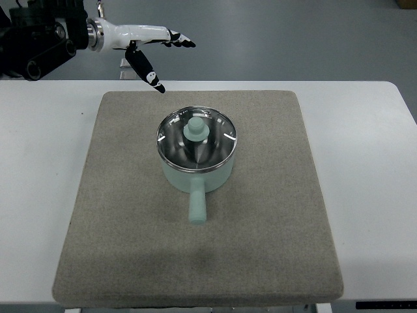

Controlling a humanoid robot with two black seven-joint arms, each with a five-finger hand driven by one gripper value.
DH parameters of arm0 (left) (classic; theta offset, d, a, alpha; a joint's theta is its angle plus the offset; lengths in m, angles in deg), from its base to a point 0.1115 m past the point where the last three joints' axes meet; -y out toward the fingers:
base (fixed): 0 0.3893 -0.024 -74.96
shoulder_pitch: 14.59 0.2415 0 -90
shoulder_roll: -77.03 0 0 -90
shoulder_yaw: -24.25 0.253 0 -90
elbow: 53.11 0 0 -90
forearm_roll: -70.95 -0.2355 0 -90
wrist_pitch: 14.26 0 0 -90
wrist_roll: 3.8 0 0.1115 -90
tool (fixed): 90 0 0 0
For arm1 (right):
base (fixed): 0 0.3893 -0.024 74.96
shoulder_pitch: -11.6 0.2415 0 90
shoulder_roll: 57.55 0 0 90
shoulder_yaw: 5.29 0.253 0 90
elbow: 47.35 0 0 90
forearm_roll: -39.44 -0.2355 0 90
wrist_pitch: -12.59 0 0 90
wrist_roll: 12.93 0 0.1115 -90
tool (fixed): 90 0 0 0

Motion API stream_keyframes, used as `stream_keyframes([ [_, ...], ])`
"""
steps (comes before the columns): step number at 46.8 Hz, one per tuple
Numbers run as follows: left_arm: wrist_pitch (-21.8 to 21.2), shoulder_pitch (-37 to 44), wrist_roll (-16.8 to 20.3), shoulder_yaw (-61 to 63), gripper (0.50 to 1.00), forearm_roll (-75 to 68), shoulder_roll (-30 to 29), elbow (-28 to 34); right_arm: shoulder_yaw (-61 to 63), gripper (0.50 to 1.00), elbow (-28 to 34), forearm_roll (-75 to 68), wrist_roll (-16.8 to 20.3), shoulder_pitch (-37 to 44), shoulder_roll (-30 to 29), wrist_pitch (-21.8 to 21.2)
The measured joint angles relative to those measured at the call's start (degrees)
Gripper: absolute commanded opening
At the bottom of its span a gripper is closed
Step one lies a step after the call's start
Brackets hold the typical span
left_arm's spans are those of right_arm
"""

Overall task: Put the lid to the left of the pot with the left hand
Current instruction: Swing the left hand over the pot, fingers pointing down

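Left robot hand point(153, 52), fingers spread and empty at upper left, should descend onto the knob point(195, 128) of the lid point(196, 141), still seated on the pot point(197, 171), gripping squarely.

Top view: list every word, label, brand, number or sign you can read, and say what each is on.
None can be read. The pot, its glass lid, the grey mat, the white table and the left hand bear no visible print. The dark strip at the table's lower right edge shows no readable marks.
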Motion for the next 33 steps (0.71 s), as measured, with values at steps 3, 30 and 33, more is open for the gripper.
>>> stream_keyframes([
  [3,0.04,-2.03,0.42,0.05,0.994,-0.92,-0.65,-1.69,0.00,0.924,0.01,0.00,-0.01,0.00,0.00,0.00],
  [30,0.07,-12.15,1.73,-0.08,0.994,-25.34,-5.97,-20.62,-0.02,0.924,0.01,0.00,-0.02,0.01,0.00,0.00],
  [33,0.07,-13.05,1.73,-0.08,0.994,-25.55,-5.97,-21.96,-0.01,0.924,0.01,0.00,-0.01,0.01,0.00,0.00],
])
